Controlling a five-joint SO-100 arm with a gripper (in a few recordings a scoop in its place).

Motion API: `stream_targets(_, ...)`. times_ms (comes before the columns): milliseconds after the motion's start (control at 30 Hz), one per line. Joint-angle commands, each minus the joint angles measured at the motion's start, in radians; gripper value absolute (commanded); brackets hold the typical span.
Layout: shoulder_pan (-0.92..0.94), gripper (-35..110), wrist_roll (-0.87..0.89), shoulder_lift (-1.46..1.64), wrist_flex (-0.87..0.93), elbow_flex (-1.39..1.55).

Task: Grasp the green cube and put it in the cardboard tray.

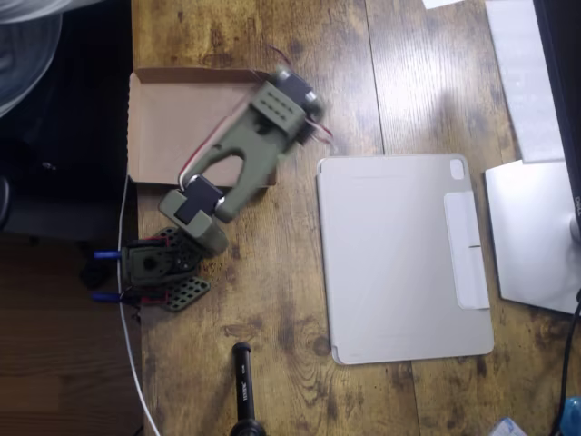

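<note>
One wooden table (300,54), brown planked top, bearing everything else in the overhead view; one grey tablet cover (399,259), flat and rectangular, lying to the right of centre, well apart from the tray; one cardboard tray (168,118), shallow and brown, sitting at the upper left with its left wall near the table's edge; one olive-green robot arm (245,150), its base standing at the lower left just below the tray, its links reaching up and to the right across the tray's right half; one gripper (295,95), lying at the arm's far end over the tray's upper right corner, motion-blurred; jaws: whether they are apart, together or clamped on anything, I cannot tell; one black cylindrical object (243,386), standing at the bottom edge, well apart from the rest; pale sheets and a monitor stand occupying the right edge, not counted further.

Green cube: none that I can find on the bare table or on the bare part of the tray; it may be lying under the arm or between the jaws, which I cannot tell.

Progress, as a judgement: with the gripper over the tray, the carrying is probably nearing its end or the release is at hand; delivery is not confirmed.
</note>
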Motion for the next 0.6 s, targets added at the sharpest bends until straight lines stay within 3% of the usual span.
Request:
stream_targets(0,-0.109,17,0.015,0.051,0.02,-0.002)
stream_targets(233,-0.215,18,0.008,0.014,0.018,0.008)
stream_targets(567,-0.179,23,-0.012,0.0,0.011,0.031)
